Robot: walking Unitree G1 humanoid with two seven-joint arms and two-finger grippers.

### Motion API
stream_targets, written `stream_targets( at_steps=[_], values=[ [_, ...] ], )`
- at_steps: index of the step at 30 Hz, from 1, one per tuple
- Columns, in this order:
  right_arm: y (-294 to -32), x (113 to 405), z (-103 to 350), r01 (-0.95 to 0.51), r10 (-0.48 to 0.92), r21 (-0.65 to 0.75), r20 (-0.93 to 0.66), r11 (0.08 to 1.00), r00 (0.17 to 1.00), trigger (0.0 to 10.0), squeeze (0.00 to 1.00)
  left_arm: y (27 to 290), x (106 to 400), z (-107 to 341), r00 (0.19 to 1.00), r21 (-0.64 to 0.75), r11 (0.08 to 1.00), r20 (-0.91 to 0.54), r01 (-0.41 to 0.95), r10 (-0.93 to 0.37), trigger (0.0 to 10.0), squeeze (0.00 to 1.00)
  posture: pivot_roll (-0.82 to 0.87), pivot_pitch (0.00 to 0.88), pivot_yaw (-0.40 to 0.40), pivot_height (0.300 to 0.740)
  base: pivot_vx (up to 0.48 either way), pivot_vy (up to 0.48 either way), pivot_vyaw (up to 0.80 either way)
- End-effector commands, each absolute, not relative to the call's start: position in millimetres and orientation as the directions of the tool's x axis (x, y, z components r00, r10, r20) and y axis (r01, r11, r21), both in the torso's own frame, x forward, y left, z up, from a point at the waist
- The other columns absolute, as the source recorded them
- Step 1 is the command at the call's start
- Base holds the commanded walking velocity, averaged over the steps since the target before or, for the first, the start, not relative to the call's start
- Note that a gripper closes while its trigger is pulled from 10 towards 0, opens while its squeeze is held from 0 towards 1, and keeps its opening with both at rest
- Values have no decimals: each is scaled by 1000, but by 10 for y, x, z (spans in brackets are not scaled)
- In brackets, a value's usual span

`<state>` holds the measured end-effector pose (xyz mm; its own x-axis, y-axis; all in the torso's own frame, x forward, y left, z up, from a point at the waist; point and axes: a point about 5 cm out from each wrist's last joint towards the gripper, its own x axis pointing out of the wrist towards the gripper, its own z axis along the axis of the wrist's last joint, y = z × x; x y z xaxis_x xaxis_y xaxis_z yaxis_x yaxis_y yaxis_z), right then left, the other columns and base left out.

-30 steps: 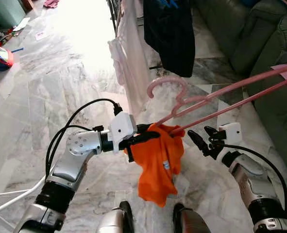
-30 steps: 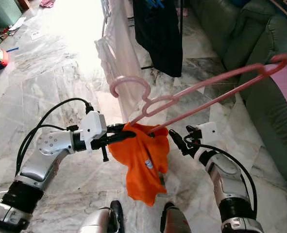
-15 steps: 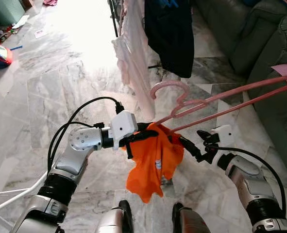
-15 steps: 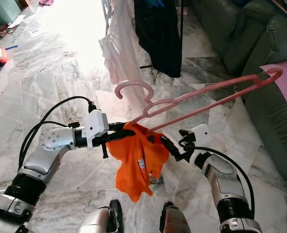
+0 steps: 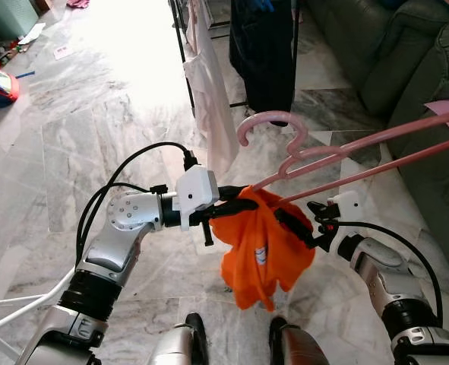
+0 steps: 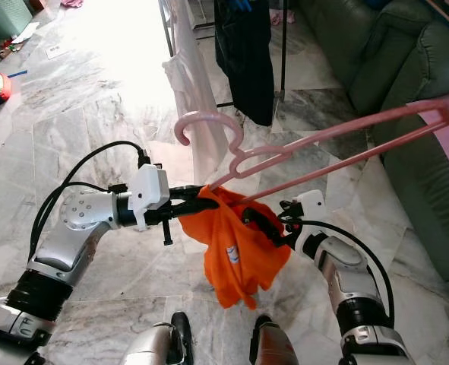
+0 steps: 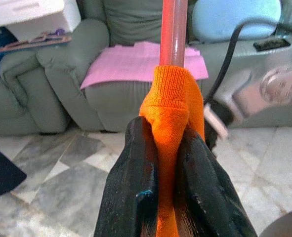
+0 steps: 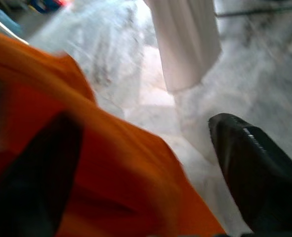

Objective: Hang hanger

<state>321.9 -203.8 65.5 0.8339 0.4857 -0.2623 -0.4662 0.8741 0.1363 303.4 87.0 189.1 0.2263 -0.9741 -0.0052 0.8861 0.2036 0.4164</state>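
Orange cloth (image 5: 262, 247) hangs bunched from the pink hanger (image 5: 338, 156), and the left hand (image 7: 166, 148) pinches that cloth tight just below the bar. The right hand (image 8: 146, 173) is spread wide, one finger against the cloth, above the marble floor (image 5: 95, 129).

The right gripper (image 5: 291, 222) has reached the orange garment (image 5: 264, 245), seemingly touching it.

The left arm bends at the elbow and reaches across the body, its left gripper (image 7: 166, 163) with both black fingers (image 7: 136, 182) pressed tightly together. The right arm reaches forward and inward, the right gripper (image 8: 146, 163) spread wide apart.
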Motion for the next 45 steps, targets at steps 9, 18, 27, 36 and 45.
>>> stream_targets(
  at_steps=[9,18,27,36,45],
  values=[
    [-2218,3141,489,-330,372,180,-318,927,872,0,0,978,3018,1980,237,432,214,0,876,-972,0,0,-40,297,74,740,0,0,0],
    [-2387,3124,526,-255,301,185,-292,949,908,0,0,1022,3060,1937,257,437,220,-26,872,-966,0,0,-47,295,78,740,0,0,0],
    [-2541,3094,637,-251,298,213,-233,944,925,0,0,1174,3113,1723,336,436,278,-60,856,-940,0,0,-60,293,84,740,0,0,0],
    [-2667,3093,743,-223,267,213,-207,951,941,0,0,1333,3132,1517,409,434,341,-72,834,-910,0,0,-70,295,90,740,0,0,0],
    [-2529,3071,699,-292,337,227,-196,929,921,10000,1000,1250,3167,1606,388,451,335,-27,827,-921,0,0,-66,291,89,740,0,0,0]
  ],
)
